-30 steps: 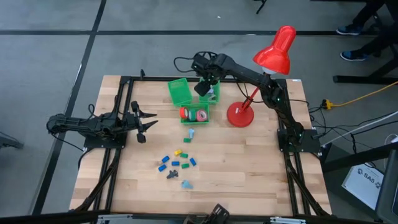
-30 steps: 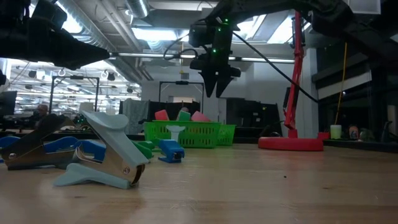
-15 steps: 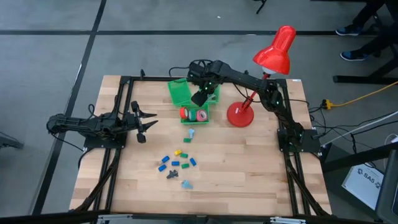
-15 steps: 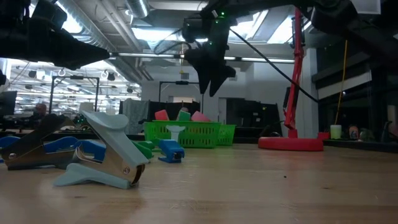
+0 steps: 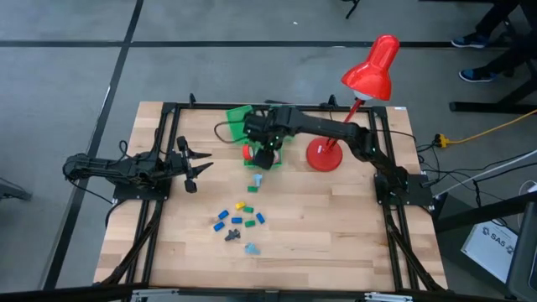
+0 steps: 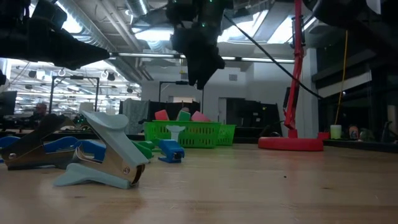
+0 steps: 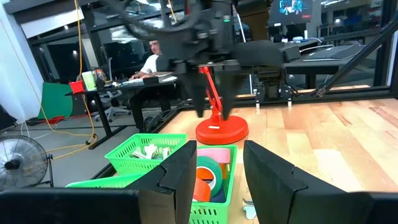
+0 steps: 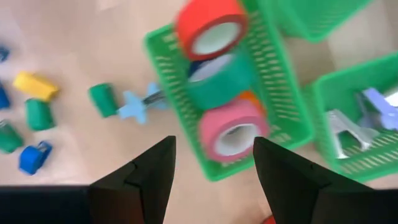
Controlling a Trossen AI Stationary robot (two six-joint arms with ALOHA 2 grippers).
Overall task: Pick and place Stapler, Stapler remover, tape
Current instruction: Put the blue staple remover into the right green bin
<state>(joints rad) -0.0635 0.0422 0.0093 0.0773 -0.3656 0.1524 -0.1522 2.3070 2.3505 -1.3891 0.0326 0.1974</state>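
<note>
The tape rolls lie in a small green basket [image 8: 166, 70]: a red roll [image 8: 210, 26], a teal one [image 8: 217, 78] and a pink one [image 8: 233, 130]. My right gripper [image 8: 214, 168] hovers open above this basket, over the pink roll, and also shows in the high view [image 5: 263, 157]. A neighbouring basket [image 8: 373, 158] holds pale stapler removers [image 8: 364, 121]. Small blue, green and yellow staplers [image 5: 239, 216] lie on the wood nearer the front edge, and one pale remover [image 8: 134, 106] lies beside the tape basket. My left gripper [image 5: 195, 165] waits open at the table's left.
A red desk lamp stands with its base [image 5: 324, 155] just right of the baskets, its shade [image 5: 373, 67] high above. A third green basket [image 5: 241, 122] sits farther back. A large pale stapler remover [image 6: 102, 158] lies close to the low camera. Bare wood spreads right of the loose pieces.
My right gripper has swung from above the far basket with the removers toward the table's near edge and a little left, and now hangs over the tape basket. The objects on the table have stayed where they were.
</note>
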